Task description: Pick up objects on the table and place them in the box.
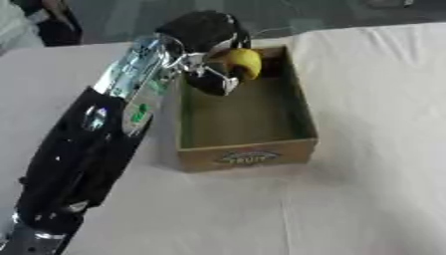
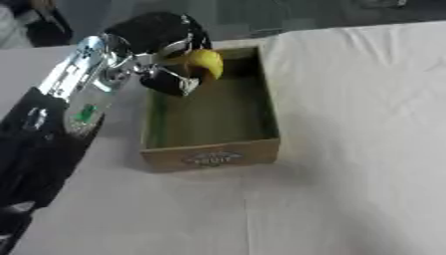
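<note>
Over the far left corner of the box [image 1: 246, 152]: left hand [image 1: 209, 47] curled round a yellow fruit [image 1: 243, 63], fruit on the hand's box side, above the open interior. Straight down to release, probably. Right hand unseen.

Left arm [image 1: 87, 149] enters from lower left, stretched diagonally up and right, black forearm, silver wrist section. Left hand [image 1: 205, 42] bent down at the wrist, fingers curled round a yellow object [image 1: 244, 62]. Right hand not seen.

Soft, blurry, evenly lit, faint shadows
</note>
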`<action>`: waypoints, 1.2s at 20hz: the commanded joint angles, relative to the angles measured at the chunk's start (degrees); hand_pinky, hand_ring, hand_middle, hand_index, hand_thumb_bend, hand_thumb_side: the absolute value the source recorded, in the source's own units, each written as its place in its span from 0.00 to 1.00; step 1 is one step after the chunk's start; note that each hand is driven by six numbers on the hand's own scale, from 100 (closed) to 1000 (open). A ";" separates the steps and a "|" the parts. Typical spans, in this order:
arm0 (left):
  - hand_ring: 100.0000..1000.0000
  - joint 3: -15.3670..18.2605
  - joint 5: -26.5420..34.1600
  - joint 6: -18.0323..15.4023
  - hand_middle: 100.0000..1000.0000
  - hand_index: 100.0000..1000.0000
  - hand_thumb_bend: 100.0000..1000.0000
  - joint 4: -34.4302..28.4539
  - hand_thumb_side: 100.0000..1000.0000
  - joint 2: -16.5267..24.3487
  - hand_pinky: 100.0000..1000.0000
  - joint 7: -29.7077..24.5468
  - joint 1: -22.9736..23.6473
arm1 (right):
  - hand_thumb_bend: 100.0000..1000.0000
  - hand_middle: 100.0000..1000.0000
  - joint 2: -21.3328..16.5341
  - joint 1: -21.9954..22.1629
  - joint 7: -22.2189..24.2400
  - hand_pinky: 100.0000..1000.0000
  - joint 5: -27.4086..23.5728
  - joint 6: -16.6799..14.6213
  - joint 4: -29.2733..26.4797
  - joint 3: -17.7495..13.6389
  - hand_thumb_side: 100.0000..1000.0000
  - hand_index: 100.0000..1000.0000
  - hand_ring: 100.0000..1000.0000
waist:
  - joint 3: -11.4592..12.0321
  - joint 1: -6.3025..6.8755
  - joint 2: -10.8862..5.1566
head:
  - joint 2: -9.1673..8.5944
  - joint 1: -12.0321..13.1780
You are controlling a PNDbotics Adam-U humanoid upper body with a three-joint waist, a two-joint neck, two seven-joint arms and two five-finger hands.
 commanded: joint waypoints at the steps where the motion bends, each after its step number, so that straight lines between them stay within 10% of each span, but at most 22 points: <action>1: 0.61 -0.39 -0.65 -0.22 0.55 0.72 0.00 1.58 0.19 -0.39 0.43 0.71 -0.38 | 0.00 0.70 -0.77 -0.69 0.18 0.70 -0.42 -0.09 -0.99 -0.27 0.84 0.84 0.70 | -0.14 -0.30 -0.97 | -0.70 -0.22; 9: 0.67 -0.97 -3.38 -0.62 0.60 0.79 0.00 6.20 0.20 -1.72 0.47 2.21 0.37 | 0.00 0.70 -0.68 -0.69 0.21 0.70 -0.44 -0.04 -0.99 -0.26 0.84 0.83 0.70 | -0.44 -0.30 -0.74 | -1.05 -0.37; 19: 0.88 -0.86 -4.59 -1.81 0.85 1.00 0.00 7.07 0.29 -2.11 0.77 2.28 0.90 | 0.00 0.70 -0.63 -0.50 0.21 0.70 -0.39 0.07 -0.99 -0.30 0.84 0.83 0.70 | -0.56 -0.13 -0.62 | -1.16 -0.53; 24: 0.93 -0.53 -5.45 -1.28 0.90 1.00 0.22 6.71 0.47 -1.99 0.83 1.83 0.99 | 0.00 0.70 -0.66 -0.47 0.17 0.70 -0.44 0.07 -0.99 -0.31 0.84 0.83 0.70 | -0.60 -0.16 -0.68 | -1.24 -0.46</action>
